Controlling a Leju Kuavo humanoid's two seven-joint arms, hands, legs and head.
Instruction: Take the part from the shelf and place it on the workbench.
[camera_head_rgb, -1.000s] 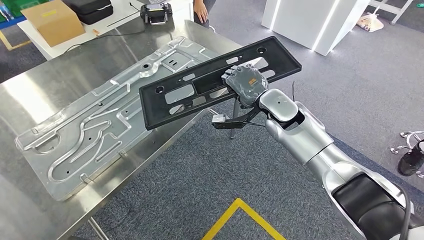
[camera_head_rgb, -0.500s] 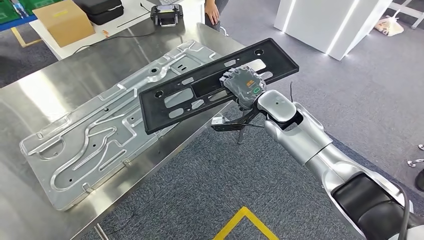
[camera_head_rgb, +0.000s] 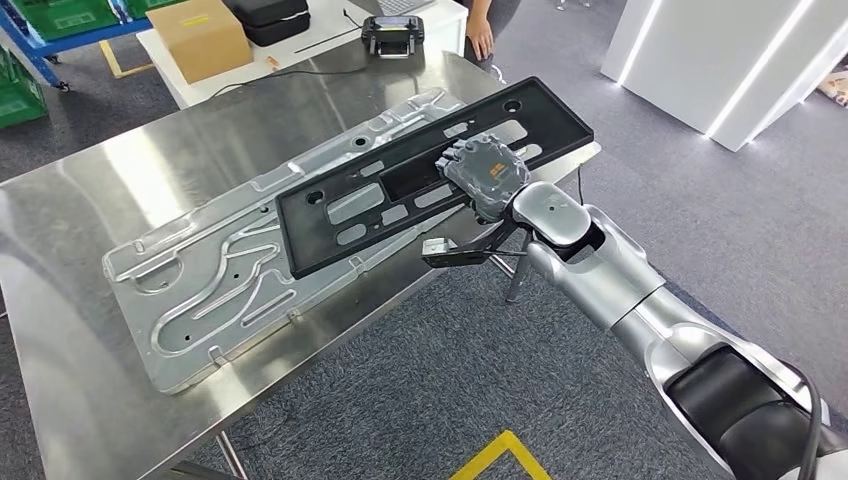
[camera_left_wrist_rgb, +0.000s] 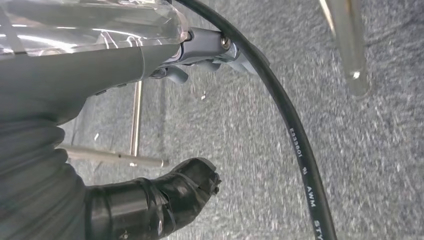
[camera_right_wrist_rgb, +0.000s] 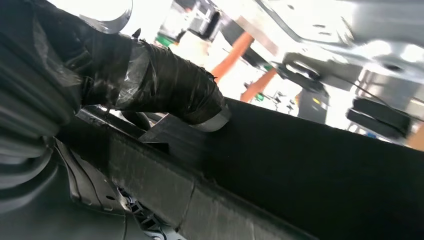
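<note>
Over the steel workbench (camera_head_rgb: 120, 170) and its stamped metal panel (camera_head_rgb: 230, 260), the black part (camera_head_rgb: 350, 205) is gripped by the right hand (camera_head_rgb: 487, 172); left hand (camera_left_wrist_rgb: 150, 200) state can't be told.

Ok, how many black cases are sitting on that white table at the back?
2. A big flat black case lies next to the cardboard box, and a smaller black case with a handle sits near the person's hand. The frame edge may hide more.
</note>
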